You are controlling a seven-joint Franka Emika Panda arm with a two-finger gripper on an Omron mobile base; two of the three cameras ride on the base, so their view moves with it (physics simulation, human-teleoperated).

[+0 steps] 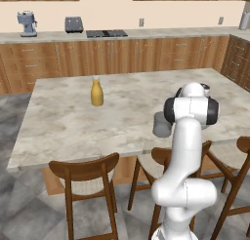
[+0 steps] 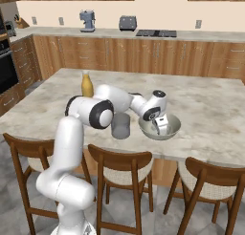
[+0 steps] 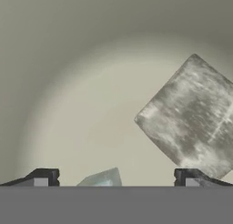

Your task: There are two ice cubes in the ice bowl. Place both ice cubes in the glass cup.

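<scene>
Ice cubes are the things to move, and both lie inside the ice bowl [image 2: 173,129], a grey metal bowl on the marble table [image 1: 63,117], just beside the glass cup [image 2: 120,125]. In the hand view one large ice cube [image 3: 191,116] sits tilted on the bowl's floor, up and to the right of the fingertips, while a second, smaller-looking ice piece [image 3: 102,178] shows low down between them, mostly cut off by the view's edge. The tool [image 2: 160,129] hangs down into the bowl with its jaws fully spread and nothing between them; neither cube is gripped yet.

As a judgement, each cube will be light and rigid but slick, with hard flat faces that can squirt out of a pinch. The best hold is across two opposite flat faces, squarely, not corner to corner; the large cube sits rotated to the fingers, so the wrist probably needs turning first. The bowl's curved wall may let a nudged cube slide away. A yellow bottle [image 1: 96,92] stands well apart, further back on the table.
</scene>
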